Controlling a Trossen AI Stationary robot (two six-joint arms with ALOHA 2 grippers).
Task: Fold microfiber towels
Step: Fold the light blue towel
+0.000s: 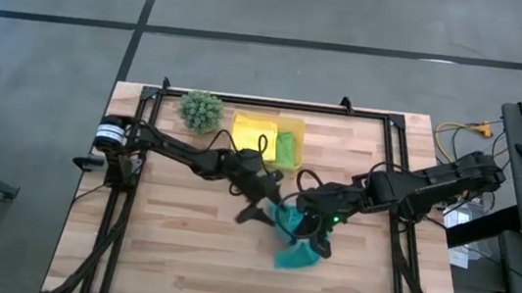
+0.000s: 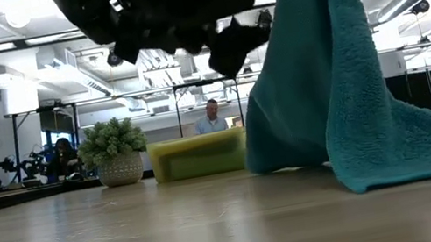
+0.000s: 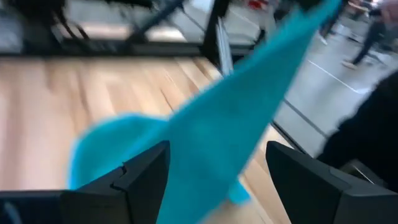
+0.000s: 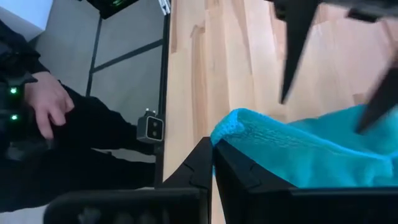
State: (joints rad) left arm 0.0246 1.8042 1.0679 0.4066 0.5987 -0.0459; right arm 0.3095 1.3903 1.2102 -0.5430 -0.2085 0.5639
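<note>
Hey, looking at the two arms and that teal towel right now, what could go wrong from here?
1. The right gripper pinches only a thin edge of the teal towel, so it may slip free.
2. The left gripper is open with the towel between its fingers; closing there could grab mid-cloth rather than a corner, giving a crooked fold.
3. The towel's lower end drags on the table and may bunch.

On the wooden table (image 1: 181, 246), the right gripper (image 1: 313, 233) seems to pinch a teal towel (image 1: 294, 256) mid-table. The left gripper (image 1: 256, 210) spreads just beside it. A yellow tray (image 1: 295, 129) and small plant (image 1: 201, 109) sit behind.
</note>
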